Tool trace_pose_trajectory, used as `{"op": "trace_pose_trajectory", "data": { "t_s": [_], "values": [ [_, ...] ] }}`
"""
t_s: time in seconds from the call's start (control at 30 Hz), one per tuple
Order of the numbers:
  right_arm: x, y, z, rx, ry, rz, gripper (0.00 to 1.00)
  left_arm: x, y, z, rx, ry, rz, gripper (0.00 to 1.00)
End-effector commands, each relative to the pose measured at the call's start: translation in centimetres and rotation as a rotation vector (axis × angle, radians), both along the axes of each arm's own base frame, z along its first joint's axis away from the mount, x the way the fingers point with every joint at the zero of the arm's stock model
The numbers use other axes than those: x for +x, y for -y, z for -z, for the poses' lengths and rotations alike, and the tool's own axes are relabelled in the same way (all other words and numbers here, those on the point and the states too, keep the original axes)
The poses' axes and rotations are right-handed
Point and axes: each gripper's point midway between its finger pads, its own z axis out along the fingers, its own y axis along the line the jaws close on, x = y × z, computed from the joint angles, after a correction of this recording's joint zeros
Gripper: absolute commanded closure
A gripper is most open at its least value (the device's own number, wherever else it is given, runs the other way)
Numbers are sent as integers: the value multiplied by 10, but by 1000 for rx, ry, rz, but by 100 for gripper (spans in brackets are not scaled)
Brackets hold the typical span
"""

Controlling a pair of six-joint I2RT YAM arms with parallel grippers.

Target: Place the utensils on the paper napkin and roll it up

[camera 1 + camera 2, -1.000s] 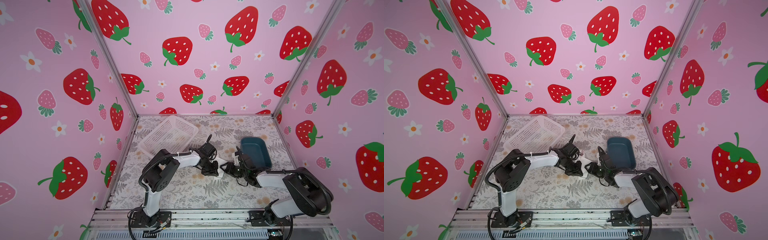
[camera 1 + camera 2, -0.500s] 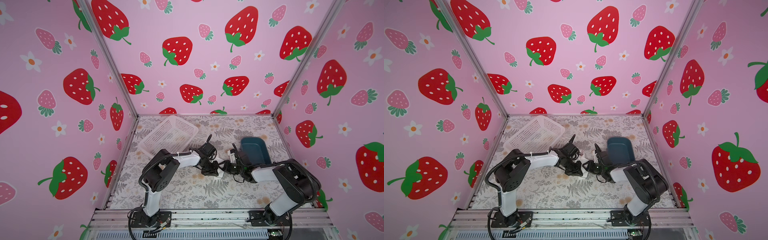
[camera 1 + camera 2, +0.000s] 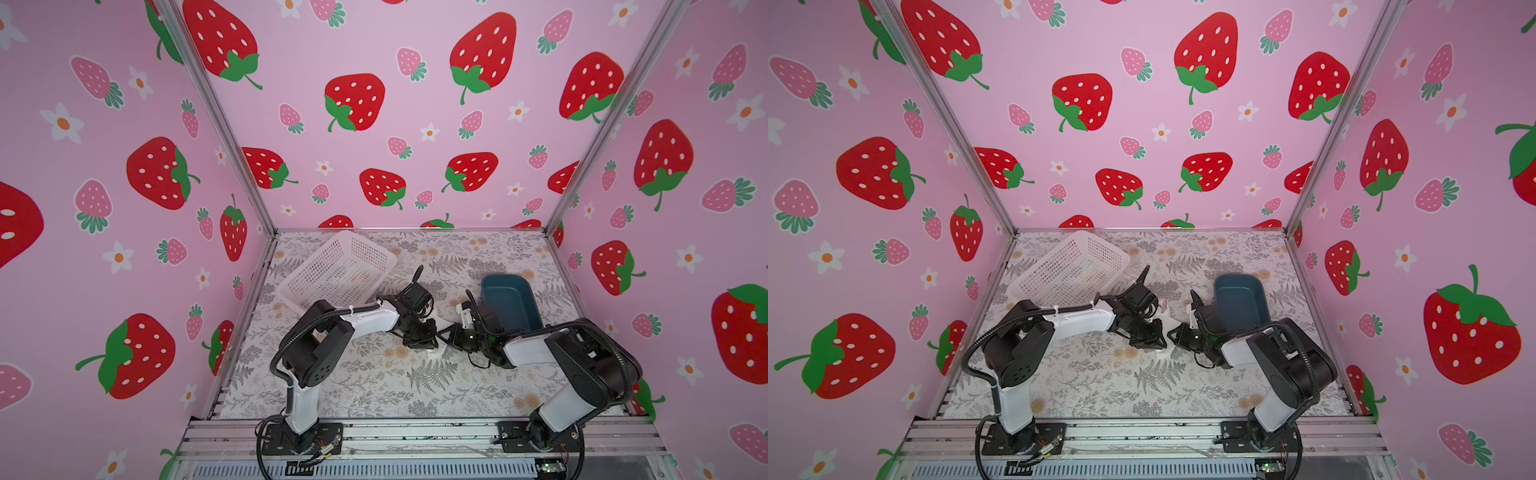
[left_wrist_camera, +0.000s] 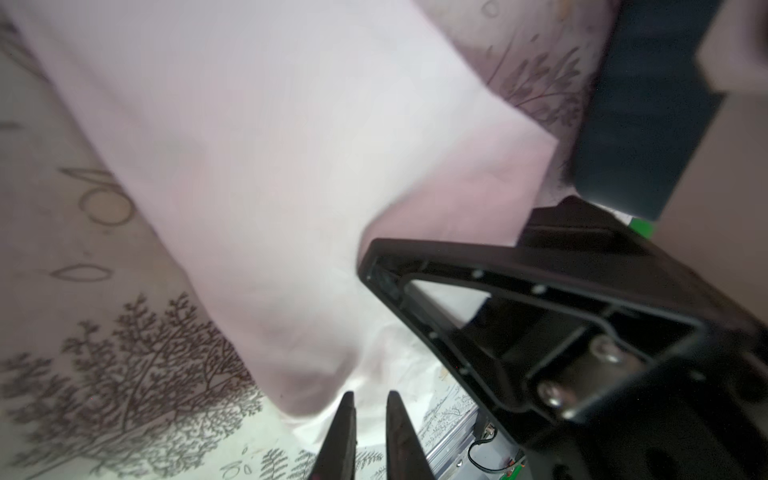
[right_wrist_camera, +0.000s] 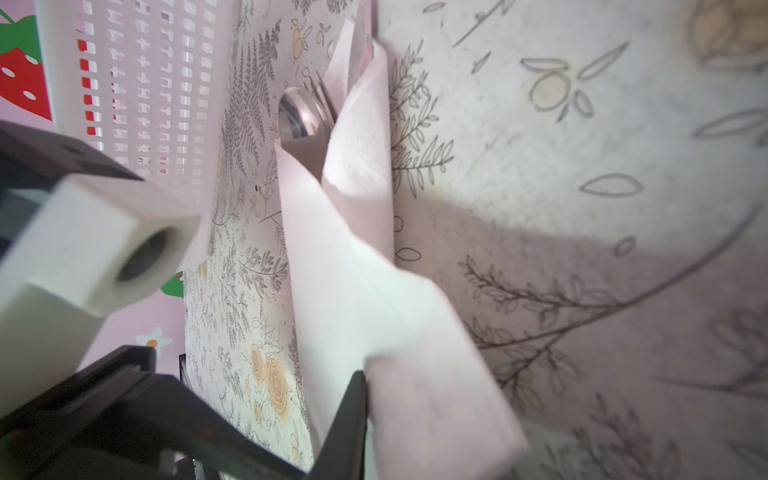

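In both top views the left gripper and right gripper meet mid-frame over the napkin. Left wrist: its jaws stand a slit apart, empty, at bottom centre, with the napkin above. Right wrist: the gripper pinches the wrapped napkin's bottom end; the spoon and fork stick out upper-centre.

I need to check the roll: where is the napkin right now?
In both top views the napkin lies mid-table between the left gripper and the right gripper, with the basket behind-left and the tub to its right.
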Motion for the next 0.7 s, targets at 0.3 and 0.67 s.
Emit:
{"op": "trace_pose_trajectory", "data": {
  "t_s": [0.3,0.67],
  "values": [
    [-9,8,14,-28,-51,10,84,27,3,0,-6,1,-25,84],
    [-6,6,10,-22,-37,9,81,21,-3,23,39,-42,-30,87]
  ]
}}
